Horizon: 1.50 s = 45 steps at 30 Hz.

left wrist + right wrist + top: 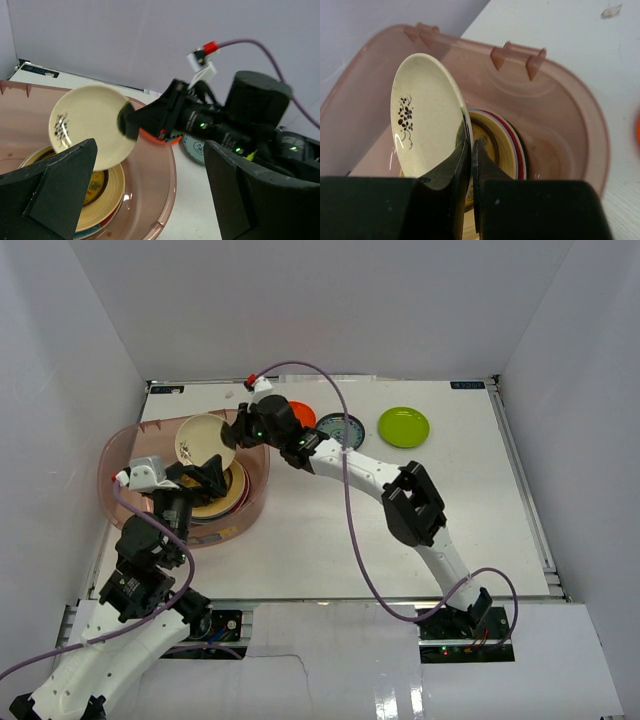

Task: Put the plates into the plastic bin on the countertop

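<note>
Right gripper [471, 146] was pinched on the right rim of the cream plate [427, 115], holding it tipped almost on edge over the plastic bin [560, 87]. The stack of plates [502, 145] already in the bin lay just below and behind the plate's back face, so release likely depended on laying it flat that way. Left gripper [200, 478] hung over the bin's near side, fingers spread, empty.

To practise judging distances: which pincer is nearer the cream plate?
Right. The right pincer grips the cream plate by its rim; the left pincer hangs open close by, over the bin.
</note>
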{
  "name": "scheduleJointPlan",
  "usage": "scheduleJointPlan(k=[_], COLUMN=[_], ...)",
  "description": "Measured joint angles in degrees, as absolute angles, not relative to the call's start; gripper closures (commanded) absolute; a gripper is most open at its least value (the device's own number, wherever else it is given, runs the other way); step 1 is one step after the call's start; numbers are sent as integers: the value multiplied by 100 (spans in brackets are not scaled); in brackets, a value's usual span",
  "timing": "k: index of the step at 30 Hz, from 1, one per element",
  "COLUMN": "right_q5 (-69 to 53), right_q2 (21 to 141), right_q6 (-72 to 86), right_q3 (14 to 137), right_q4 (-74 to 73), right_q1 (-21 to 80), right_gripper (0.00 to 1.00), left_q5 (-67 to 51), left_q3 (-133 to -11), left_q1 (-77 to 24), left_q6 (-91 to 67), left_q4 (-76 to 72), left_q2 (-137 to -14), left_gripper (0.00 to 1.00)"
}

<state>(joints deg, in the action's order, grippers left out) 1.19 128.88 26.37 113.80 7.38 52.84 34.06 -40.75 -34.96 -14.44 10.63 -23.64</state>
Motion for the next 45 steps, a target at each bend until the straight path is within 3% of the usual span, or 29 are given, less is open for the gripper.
scheduleJointPlan(k=[5,6,7,9,11,13,15,17,18,19,23,24,27,29,41,45], right_q5=[113,104,91,80,67,67,47,56,75,117,318,414,676,803,593,408], right_q2=[13517,13563,13598,13611,13600,13517,13242,12691,12285,11863,10468,10189,9861,10001,11653,12130], right_q6=[2624,2644,2657,2679,2641,2600,2517,2443,2429,2414,2679,2814,3326,3656,4849,5199], right_q3=[11880,11907,11922,11933,11961,11924,11644,11030,10514,10047,8276,7771,6624,6106,6346,6790], right_q4=[252,220,180,132,145,150,156,202,405,464,1240,1507,2051,2171,2521,2797], right_q1=[5509,5544,5572,5594,5588,5561,5516,5426,5352,5247,4469,4167,3295,2790,2178,2088], right_gripper=[82,77,64,50,48,49,57,74,88,92,92,79,59,56,55,74], left_q5=[3448,3450,3450,3450,3450,3450,3450,3450,3448,3446,3398,3385,3326,3291,3210,3212], left_q3=[-4064,-4064,-4064,-4064,-4064,-4064,-4064,-4064,-4064,-4064,-4064,-4064,-4064,-4064,-4064,-4064], left_q1=[-3481,-3472,-3468,-3461,-3459,-3457,-3454,-3444,-3437,-3430,-3420,-3417,-3400,-3391,-3387,-3385], left_q6=[-1444,-1444,-1444,-1444,-1444,-1444,-1444,-1444,-1444,-1444,-1446,-1448,-1448,-1448,-1446,-1444], left_q4=[1026,1026,1028,1028,1028,1026,1026,1028,1028,1028,1028,1028,1028,1028,1031,1028], left_q2=[-2314,-2314,-2316,-2320,-2322,-2324,-2338,-2357,-2368,-2377,-2399,-2405,-2421,-2438,-2552,-2611], left_gripper=[2,2,2,2,2,2,2,2,2,2,2,2,2,2,2,2])
